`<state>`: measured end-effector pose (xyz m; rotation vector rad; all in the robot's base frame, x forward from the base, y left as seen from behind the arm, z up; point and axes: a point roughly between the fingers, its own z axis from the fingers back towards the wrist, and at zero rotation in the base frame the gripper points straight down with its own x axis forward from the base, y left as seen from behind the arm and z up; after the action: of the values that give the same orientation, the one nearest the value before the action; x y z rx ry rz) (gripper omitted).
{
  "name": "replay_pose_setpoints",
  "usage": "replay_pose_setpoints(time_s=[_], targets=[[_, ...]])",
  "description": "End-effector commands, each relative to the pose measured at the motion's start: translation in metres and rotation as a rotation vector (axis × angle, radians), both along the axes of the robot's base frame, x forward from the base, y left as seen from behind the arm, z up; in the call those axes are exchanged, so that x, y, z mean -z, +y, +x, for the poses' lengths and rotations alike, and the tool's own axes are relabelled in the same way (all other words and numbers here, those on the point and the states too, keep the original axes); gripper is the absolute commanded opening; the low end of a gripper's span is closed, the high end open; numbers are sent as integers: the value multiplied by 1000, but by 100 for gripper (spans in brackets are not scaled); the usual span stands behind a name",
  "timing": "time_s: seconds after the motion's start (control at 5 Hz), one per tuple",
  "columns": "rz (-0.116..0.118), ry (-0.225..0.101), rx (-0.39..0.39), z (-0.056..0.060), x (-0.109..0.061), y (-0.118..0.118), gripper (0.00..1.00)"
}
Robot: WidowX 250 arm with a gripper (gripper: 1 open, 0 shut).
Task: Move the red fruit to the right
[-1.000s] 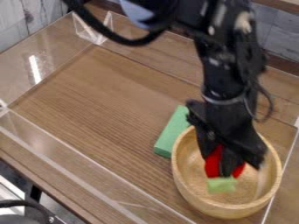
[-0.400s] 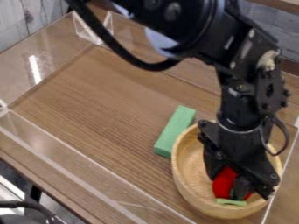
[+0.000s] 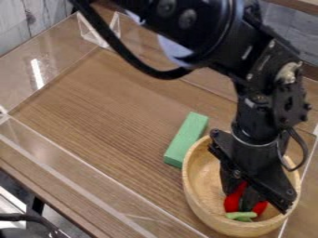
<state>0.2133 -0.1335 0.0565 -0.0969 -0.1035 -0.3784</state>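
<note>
Since the earlier frames I am seeing the arm swing from upper centre toward the lower right, and the gripper (image 3: 248, 198) is now sitting lower inside the wooden bowl (image 3: 199, 181) than it was a moment ago, with the red fruit (image 3: 239, 197) riding down with it. The last stretch is barely a change; the hand is looking almost settled.

I am reading the jaws as closed on the red fruit: the two dark fingers are pinching it from either side, and red is showing between them and just below their tips. The fruit's pale green cap (image 3: 241, 216) is peeking out at the bottom, close to the bowl's floor, though I cannot tell whether it is touching the wood yet.

The gripper is pointing straight down, which I judge suits a drop into a walled bowl: the fingers are clearing the rim without tilting. The bowl is sitting in the lower right of the frame, so the fruit is already on the right side that the task is asking for.

The green block (image 3: 187, 138) is lying just beside the bowl's upper-left rim, apart from the gripper and not in the way.

I am judging the carry as nearly done, with only the release remaining.
</note>
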Motion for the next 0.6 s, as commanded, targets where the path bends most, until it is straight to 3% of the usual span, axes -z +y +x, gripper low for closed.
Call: replay_pose_setpoints(time_s=[0.0, 0.4], targets=[[-6, -30, 7, 4, -5, -1, 100], [4, -43, -5, 6, -1, 1, 100]])
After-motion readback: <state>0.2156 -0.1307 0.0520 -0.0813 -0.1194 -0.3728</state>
